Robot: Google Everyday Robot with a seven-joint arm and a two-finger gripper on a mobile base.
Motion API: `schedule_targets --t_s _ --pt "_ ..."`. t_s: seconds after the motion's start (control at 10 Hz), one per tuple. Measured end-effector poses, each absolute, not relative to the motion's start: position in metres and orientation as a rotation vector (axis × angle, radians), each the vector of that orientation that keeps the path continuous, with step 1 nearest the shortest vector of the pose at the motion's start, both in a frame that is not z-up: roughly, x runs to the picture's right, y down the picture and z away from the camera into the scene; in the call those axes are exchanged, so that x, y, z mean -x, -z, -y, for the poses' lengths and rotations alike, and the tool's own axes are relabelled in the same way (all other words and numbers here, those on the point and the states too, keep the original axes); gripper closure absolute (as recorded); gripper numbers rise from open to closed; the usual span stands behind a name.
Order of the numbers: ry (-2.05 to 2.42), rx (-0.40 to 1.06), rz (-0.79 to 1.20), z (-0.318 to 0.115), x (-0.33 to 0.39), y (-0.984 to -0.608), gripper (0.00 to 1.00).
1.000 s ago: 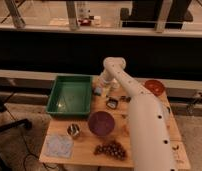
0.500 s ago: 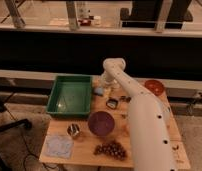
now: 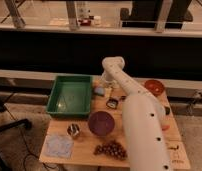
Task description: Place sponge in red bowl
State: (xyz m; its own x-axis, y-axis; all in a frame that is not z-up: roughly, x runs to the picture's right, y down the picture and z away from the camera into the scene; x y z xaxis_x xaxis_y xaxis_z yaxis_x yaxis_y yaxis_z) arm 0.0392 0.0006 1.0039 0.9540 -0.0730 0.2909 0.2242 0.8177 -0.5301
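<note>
Little has shifted in the last second: my arm has crept slightly lower over the far middle of the table, and everything on the table lies where it did. The small, flat blue-grey sponge (image 3: 99, 91) rests on the wooden table (image 3: 84, 150), just beside the right wall of the green plastic tray (image 3: 70, 96). My gripper (image 3: 107, 89) hangs close to the sponge's right edge; whether its fingers are spread or pinched together I cannot tell. The small glossy orange-red bowl (image 3: 154, 87) waits well apart at the table's far right corner, with the white arm (image 3: 139, 120) lying between. Nearer me sit a large dark purple bowl (image 3: 101, 123), a small metal cup (image 3: 73, 131), a bunch of dark grapes (image 3: 111, 149) and a pale blue square cloth (image 3: 59, 146). By my reckoning the grasp is the step in hand: I should settle squarely over the pad, pinch it across its short side, then lift clear before swinging right to the bowl.
</note>
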Motion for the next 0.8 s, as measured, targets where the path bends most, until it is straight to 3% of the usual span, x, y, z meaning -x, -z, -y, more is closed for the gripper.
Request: schedule_targets --t_s 0.8 --pt "0.033 0.649 0.227 0.0020 -0.0324 -1.0103 0.20"
